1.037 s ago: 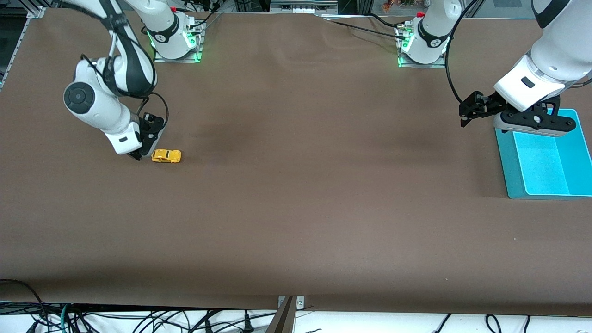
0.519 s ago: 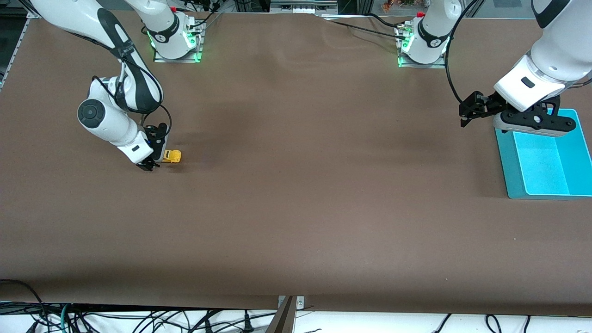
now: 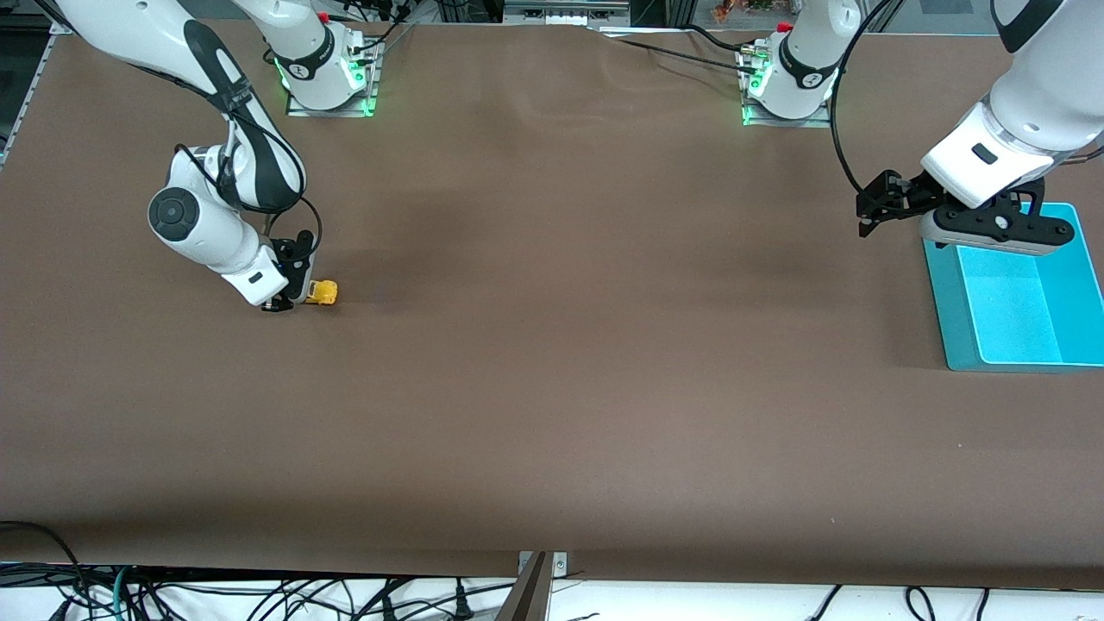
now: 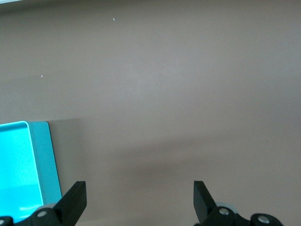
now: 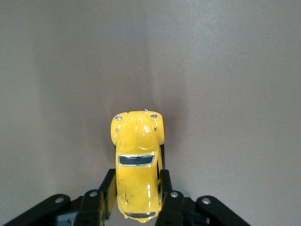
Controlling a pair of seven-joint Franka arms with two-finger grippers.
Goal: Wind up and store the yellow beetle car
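Observation:
The yellow beetle car (image 3: 323, 293) rests on the brown table toward the right arm's end. My right gripper (image 3: 291, 300) is down at the table with its fingers closed on the car's rear half. In the right wrist view the car (image 5: 137, 160) sits between the two black fingers (image 5: 108, 188), which press on both its sides, its nose pointing away from the gripper (image 5: 137, 188). My left gripper (image 3: 873, 211) is open and empty, held over the table beside the teal bin (image 3: 1018, 302). The left wrist view shows its gripper (image 4: 138, 200) spread wide over bare table.
The teal bin stands at the left arm's end of the table and shows in the left wrist view (image 4: 42, 160). Both arm bases (image 3: 323, 65) stand along the table's edge farthest from the front camera. Cables hang below the edge nearest that camera.
My right gripper moved down from above onto the car and closed on it. The car has stayed in place. The left arm has not moved.

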